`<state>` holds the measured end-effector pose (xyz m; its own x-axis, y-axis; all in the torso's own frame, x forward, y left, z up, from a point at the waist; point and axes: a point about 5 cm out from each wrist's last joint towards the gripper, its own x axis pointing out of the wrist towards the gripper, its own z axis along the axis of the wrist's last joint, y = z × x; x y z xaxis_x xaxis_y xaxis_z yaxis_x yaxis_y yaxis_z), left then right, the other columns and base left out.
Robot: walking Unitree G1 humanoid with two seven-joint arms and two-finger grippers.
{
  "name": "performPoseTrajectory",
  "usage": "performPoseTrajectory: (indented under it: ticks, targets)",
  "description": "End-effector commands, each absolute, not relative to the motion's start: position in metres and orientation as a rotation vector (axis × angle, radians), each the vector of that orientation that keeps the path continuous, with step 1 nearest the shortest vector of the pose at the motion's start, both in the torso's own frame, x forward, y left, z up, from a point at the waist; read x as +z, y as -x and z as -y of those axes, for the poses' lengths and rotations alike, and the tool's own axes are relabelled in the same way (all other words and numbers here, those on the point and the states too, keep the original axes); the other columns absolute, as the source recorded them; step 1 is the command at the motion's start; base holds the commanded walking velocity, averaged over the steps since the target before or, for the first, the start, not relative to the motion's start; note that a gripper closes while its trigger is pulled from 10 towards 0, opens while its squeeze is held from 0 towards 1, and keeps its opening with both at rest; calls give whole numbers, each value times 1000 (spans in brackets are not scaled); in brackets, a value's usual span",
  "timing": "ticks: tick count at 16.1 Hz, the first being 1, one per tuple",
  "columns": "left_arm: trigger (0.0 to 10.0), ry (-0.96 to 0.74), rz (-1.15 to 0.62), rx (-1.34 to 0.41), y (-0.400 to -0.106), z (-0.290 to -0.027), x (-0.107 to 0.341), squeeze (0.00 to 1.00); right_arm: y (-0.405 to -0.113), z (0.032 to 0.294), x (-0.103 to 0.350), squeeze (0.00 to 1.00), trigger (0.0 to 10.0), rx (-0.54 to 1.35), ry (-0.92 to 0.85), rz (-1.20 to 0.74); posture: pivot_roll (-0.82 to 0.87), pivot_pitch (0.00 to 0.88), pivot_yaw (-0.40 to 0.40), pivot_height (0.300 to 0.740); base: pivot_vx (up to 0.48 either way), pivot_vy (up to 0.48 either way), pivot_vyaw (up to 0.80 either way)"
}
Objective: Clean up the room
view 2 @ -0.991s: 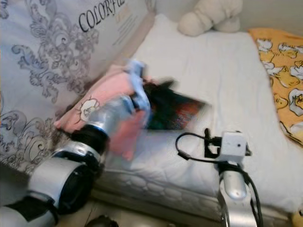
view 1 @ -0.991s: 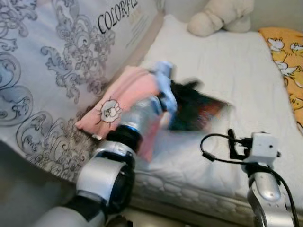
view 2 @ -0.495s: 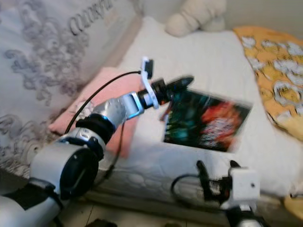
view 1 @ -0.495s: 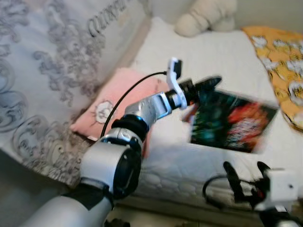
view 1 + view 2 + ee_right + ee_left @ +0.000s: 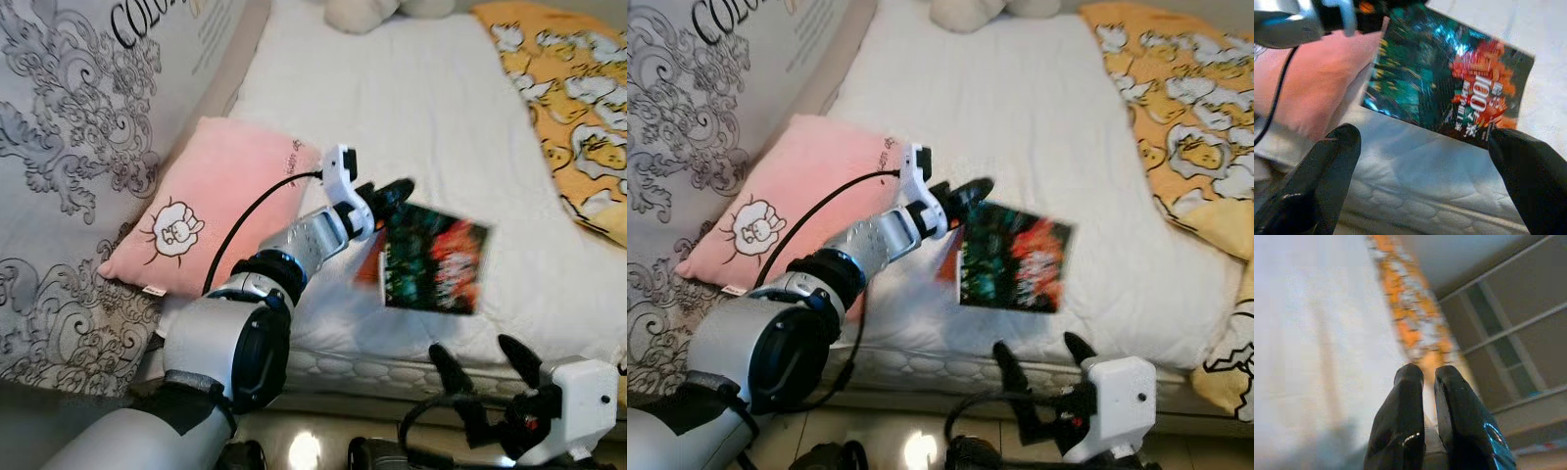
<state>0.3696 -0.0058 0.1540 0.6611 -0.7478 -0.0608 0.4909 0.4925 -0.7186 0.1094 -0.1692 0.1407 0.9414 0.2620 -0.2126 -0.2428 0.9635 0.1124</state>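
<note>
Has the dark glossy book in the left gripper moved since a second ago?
Yes. The dark glossy book, pinched by the left gripper, has moved right, away from the pink pillow it overlapped, toward the white mattress's front edge.

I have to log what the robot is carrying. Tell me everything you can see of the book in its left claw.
The book is a thin, glossy softcover with a dark teal and black cover, an orange-red burst and white lettering including "100". The left claw pinches it at an upper corner, so it hangs tilted in the air above the front edge of the white mattress, beside the pink pillow. Its image is slightly blurred. The right claw is open below it, not touching.
</note>
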Motion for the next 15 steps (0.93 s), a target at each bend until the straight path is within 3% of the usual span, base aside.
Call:
performPoseTrajectory:
  ticks: [1, 6, 12, 15]
  targets:
    - [10000, 702, -476, -782, -347, 35, 129, 0, -104, 166, 143, 0, 10000, 291, -97, -245, -386, 195, -26, 740, 0, 0, 0]
    - [10000, 407, -439, -652, -363, -18, 112, 0, -101, 175, 134, 0, 10000, 308, -87, -313, -352, 217, -46, 740, 0, 0, 0]
    - [10000, 17, -259, -656, -376, -45, 126, 0, -94, 194, 118, 0, 10000, 265, -62, -378, -332, 222, -55, 740, 0, 0, 0]
    - [10000, -40, -205, -648, -381, -47, 137, 0, -97, 192, 117, 0, 10000, 284, -50, -369, -334, 221, -56, 740, 0, 0, 0]
